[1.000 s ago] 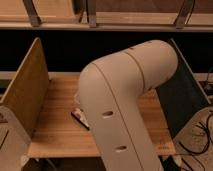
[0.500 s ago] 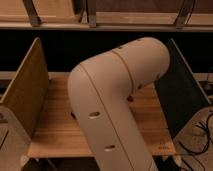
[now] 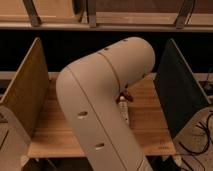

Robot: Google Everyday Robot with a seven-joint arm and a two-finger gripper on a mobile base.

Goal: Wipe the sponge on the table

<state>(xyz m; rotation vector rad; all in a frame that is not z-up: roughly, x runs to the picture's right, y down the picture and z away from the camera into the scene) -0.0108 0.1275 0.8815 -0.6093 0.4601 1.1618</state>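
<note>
I cannot pick out the sponge with any certainty. The only candidate is a small pale and reddish shape (image 3: 124, 104) peeking out at the right edge of my arm (image 3: 100, 100), low on the table (image 3: 147, 112) and about at its middle. It may be the sponge, a part of my gripper, or both together; I cannot tell which.

My gripper is down behind my own arm, close over the middle of the tabletop by that shape. Whether it is wide, narrow or holding the sponge, I cannot tell.

My arm bends in a broad elbow across the front of the table and covers most of the centre. The bare wood to either side shows no spill, streak or wet mark that I can make out, so the surface does not say which parts have been wiped.

I judge that this pose, reaching low over the top, fits a wiping stroke in hand. It would equally fit the sponge being set down on the wood to begin a pass or resting there at the end of one. How much of the top is left I cannot say.

A wooden side panel (image 3: 25, 95) stands at the table's left edge and a dark side panel (image 3: 177, 95) at its right, with a shelf (image 3: 125, 20) above.
</note>
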